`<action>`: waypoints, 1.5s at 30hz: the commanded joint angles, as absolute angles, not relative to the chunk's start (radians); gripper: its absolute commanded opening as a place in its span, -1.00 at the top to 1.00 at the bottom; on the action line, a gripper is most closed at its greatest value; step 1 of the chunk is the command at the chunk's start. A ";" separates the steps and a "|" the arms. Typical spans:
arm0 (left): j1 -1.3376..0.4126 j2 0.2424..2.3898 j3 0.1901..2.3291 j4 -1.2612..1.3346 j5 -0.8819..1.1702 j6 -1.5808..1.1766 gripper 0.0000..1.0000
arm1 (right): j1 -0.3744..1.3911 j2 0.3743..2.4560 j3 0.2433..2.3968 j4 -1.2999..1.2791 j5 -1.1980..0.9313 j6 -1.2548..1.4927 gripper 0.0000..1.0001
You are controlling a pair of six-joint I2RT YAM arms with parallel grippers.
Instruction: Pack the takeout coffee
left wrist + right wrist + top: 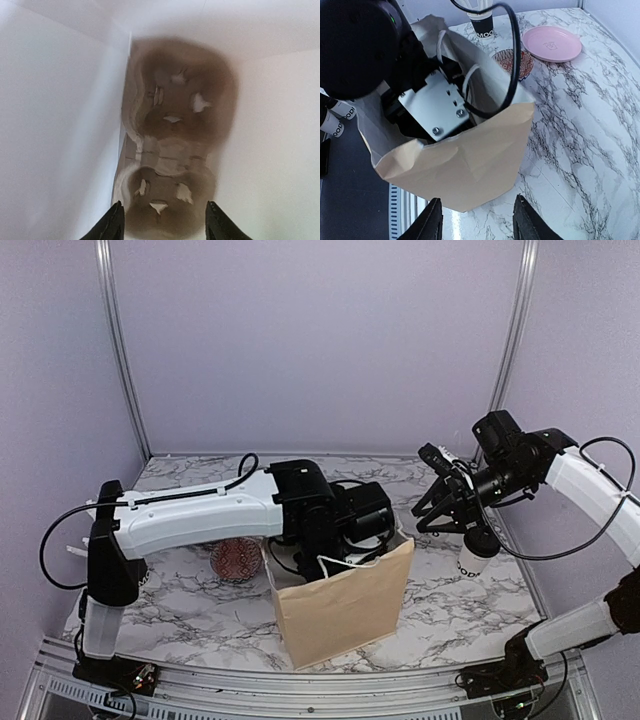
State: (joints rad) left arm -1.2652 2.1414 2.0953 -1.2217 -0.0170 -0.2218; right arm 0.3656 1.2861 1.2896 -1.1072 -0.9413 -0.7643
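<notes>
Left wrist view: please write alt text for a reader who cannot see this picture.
A brown moulded-pulp cup tray lies at the bottom of a white-walled bag, seen from above, slightly blurred; its two visible wells hold no cups. The left gripper shows two dark fingertips at the lower edge, open and holding nothing.

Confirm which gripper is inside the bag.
The left gripper: it is down inside the paper bag, open above the empty pulp tray. The right gripper hangs outside the bag, also open.
</notes>
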 commanded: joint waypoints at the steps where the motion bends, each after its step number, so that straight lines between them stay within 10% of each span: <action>1: -1.264 2.016 2.209 -1.233 -0.066 -0.237 -0.15 | 0.357 1.276 1.317 -1.100 -0.960 -0.770 0.07; 27: -1.270 1.930 2.177 -1.107 -0.331 -0.166 -0.20 | 0.362 1.279 1.346 -1.052 -1.049 -0.707 0.05; 45: -1.101 1.724 1.903 -0.623 0.089 -0.381 -0.09 | 0.397 1.321 1.356 -1.025 -1.041 -0.699 0.04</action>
